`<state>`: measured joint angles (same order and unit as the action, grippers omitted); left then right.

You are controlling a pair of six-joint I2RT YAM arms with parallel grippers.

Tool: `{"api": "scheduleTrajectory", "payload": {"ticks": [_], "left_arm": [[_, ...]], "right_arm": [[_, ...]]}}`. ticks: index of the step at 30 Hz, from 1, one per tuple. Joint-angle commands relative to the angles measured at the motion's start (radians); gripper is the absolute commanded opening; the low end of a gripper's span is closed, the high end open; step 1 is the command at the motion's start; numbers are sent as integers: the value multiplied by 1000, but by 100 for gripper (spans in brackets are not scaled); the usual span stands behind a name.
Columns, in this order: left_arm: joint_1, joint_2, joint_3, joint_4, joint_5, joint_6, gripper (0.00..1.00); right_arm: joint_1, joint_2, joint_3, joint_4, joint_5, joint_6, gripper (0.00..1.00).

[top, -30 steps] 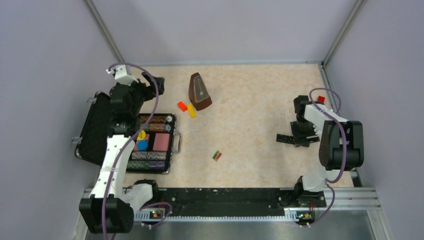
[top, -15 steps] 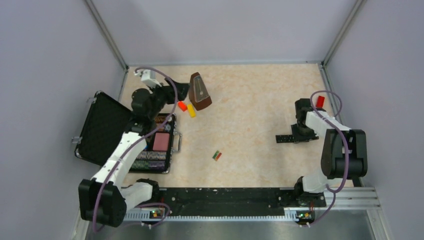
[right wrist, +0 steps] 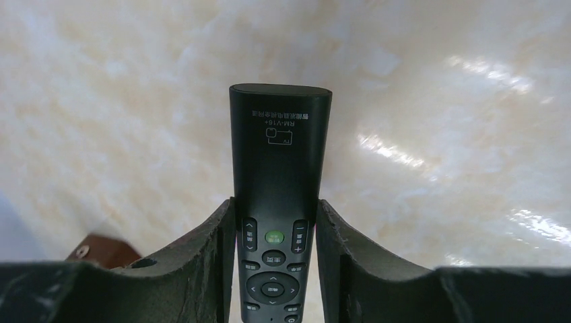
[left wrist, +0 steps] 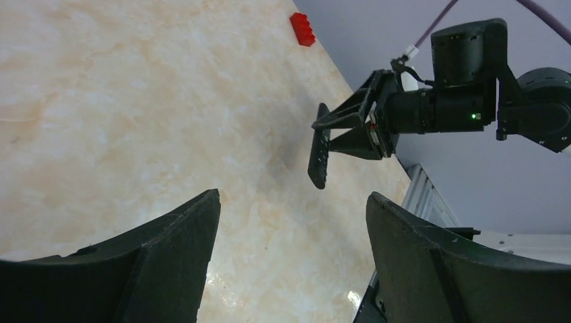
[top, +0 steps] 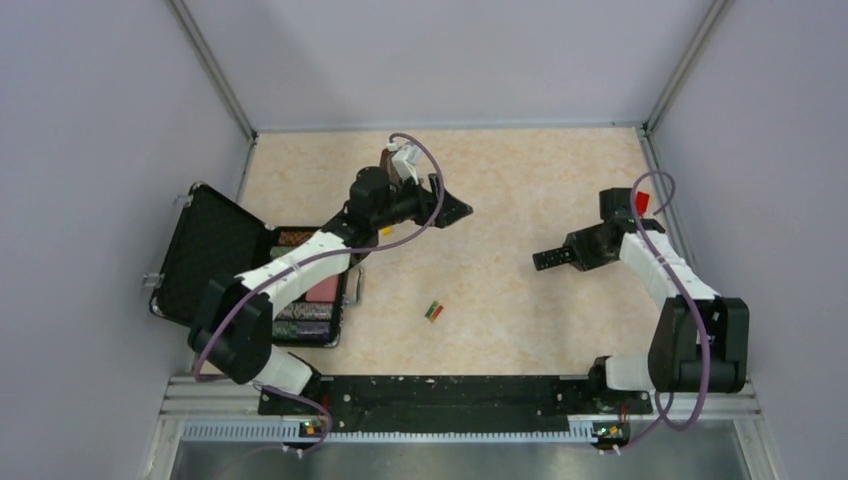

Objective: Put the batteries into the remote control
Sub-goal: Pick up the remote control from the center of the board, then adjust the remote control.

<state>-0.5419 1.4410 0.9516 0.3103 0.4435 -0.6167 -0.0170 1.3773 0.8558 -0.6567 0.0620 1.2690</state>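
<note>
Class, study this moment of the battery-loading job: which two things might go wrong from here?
1. The right gripper pinches the remote with one end sticking far out, lifted off the table. A push from the other arm may tilt it or make it slip.
2. The batteries lie tiny and side by side on the table. The open, empty left gripper might nudge one so that it rolls away.

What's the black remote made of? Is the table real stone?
The remote control looks like matte black plastic: smooth, dull sheen, white printed letters. The table shows glossy beige marble veining with bright reflections; real stone or printed laminate, I cannot tell.
</note>
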Motion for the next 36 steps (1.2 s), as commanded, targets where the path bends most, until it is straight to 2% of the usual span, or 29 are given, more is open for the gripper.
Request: {"api": "scheduleTrajectory", "payload": {"ticks": [1, 6, 11, 20, 24, 28, 30, 36], "left_arm": [[-43, 58, 109, 37, 113, -3, 83], [-124, 198, 259, 20, 77, -132, 84], [-166, 326, 401, -66, 142, -183, 83], [-236, 414, 474, -241, 133, -67, 82], [-262, 438, 529, -400, 58, 73, 79], [-262, 437, 525, -412, 84, 99, 77], [-262, 441, 528, -412, 95, 101, 73], [-270, 456, 529, -413, 74, 105, 45]], "right_arm": [[54, -88, 19, 81, -190, -45, 12], [102, -140, 33, 124, -285, 3, 12], [119, -157, 51, 147, -358, 45, 12], [126, -193, 55, 152, -375, 79, 12], [126, -191, 53, 160, -381, 86, 12], [126, -194, 52, 166, -370, 80, 12], [126, -196, 52, 167, -363, 76, 12], [127, -188, 57, 141, -339, 68, 12]]}}
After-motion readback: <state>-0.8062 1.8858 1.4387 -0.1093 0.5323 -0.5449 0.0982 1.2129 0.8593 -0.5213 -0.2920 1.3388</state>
